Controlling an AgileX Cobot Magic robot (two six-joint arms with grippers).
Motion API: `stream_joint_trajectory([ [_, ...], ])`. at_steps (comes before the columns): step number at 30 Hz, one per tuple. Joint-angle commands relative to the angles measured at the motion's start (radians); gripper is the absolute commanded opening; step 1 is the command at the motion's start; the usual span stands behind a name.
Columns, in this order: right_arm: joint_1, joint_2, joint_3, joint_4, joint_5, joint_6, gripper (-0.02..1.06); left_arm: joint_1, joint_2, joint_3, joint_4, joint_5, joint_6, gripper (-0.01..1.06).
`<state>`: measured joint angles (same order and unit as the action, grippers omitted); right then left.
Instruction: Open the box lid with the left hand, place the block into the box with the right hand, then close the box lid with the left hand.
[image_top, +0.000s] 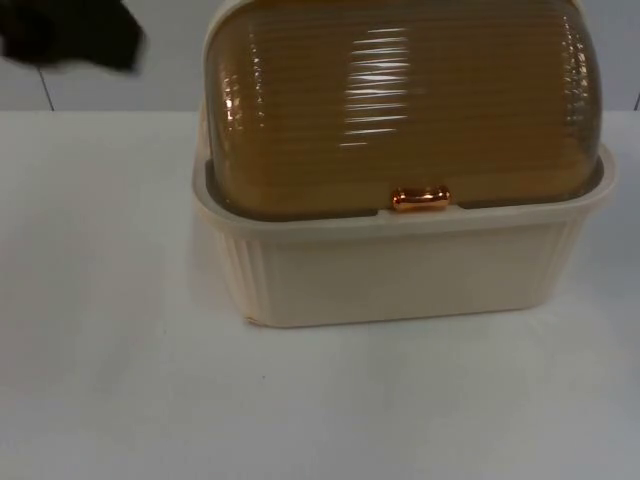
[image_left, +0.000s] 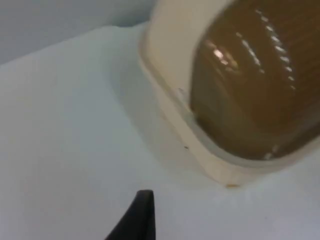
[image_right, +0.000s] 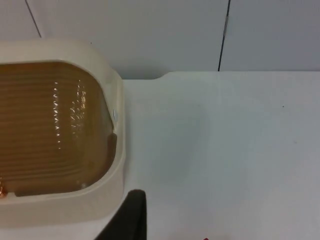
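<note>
I see the left claw (image_left: 142, 220) high over the white desk (image_top: 110, 350), its grip state unclear; the cream box (image_top: 400, 270) sits just ahead, amber lid (image_top: 400, 100) down. The right claw (image_right: 131, 217) hovers beside the box; I cannot tell its grip either.

plain white table top (image_top: 110, 380) fills the lower part of the top view — smooth, with a tiny dark speck near the middle. behind it, across the upper edge of the frame, a pale grey partition wall (image_top: 170, 70) with thin dark panel seams.
</note>
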<state>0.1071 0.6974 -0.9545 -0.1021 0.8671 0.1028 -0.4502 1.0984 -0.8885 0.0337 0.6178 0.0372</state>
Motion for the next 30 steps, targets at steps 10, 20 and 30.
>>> stream_joint_trajectory([
  [10,-0.002,-0.003,-0.007,0.0,-0.01,-0.017,1.04,-0.483,0.251,-0.003,0.542,-0.079,0.07,1.05],
  [20,-0.002,-0.003,-0.007,0.0,-0.01,-0.025,1.04,-0.607,0.458,-0.003,1.079,-0.254,-0.157,1.05],
  [30,-0.002,-0.003,-0.007,-0.014,-0.027,-0.026,1.04,-0.607,0.636,-0.003,1.622,-0.139,-0.657,1.05],
])
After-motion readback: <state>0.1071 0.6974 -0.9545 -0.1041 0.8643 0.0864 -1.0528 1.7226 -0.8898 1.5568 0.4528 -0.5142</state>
